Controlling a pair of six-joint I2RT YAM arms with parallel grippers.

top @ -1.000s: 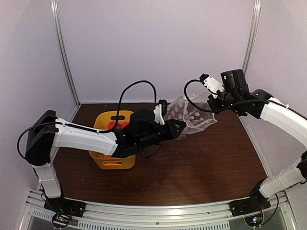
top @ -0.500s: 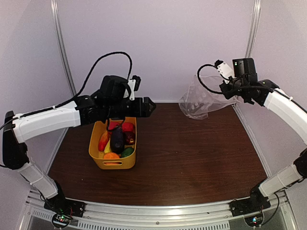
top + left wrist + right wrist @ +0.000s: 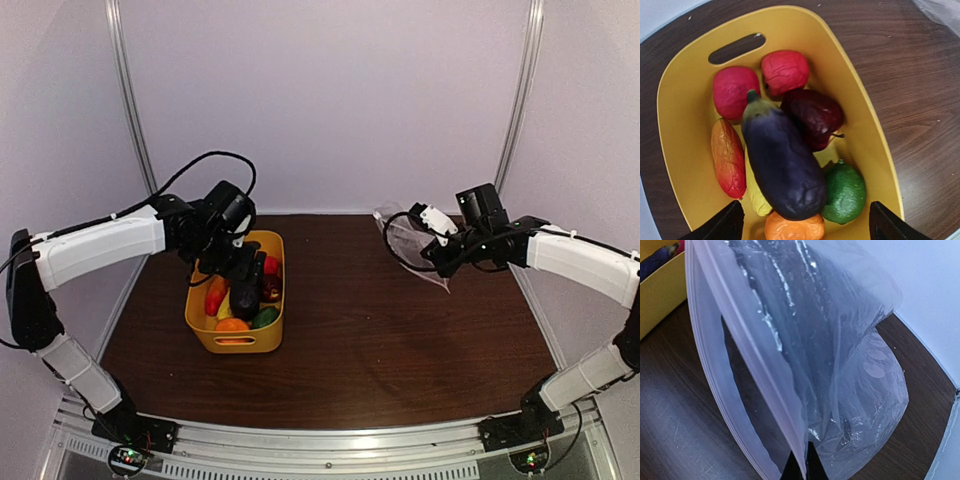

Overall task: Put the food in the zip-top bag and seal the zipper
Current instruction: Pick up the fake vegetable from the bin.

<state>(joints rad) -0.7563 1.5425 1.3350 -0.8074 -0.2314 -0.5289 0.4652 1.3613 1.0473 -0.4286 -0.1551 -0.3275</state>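
The food lies in a yellow basket [image 3: 685,100]: a dark purple eggplant [image 3: 782,160], two red pieces [image 3: 735,92], a dark red apple [image 3: 812,117], a lime [image 3: 845,192] and an orange [image 3: 792,227]. My left gripper [image 3: 250,285] hangs open just over them, and its fingertips [image 3: 732,225] straddle the eggplant's blunt end. My right gripper [image 3: 802,467] is shut on one edge of the zip-top bag [image 3: 850,365], held low over the table at the back right [image 3: 405,238]. The bag's mouth gapes toward the basket. The zipper [image 3: 715,370] runs along the mouth edge.
The yellow basket [image 3: 235,345] stands left of centre on the brown table [image 3: 400,340]. White walls with metal posts close in the back and sides. Both arm bases sit on the rail at the near edge.
My left arm has drawn back from the bag to over the basket, and its gripper has opened wide. My right arm has lowered the bag toward the table.
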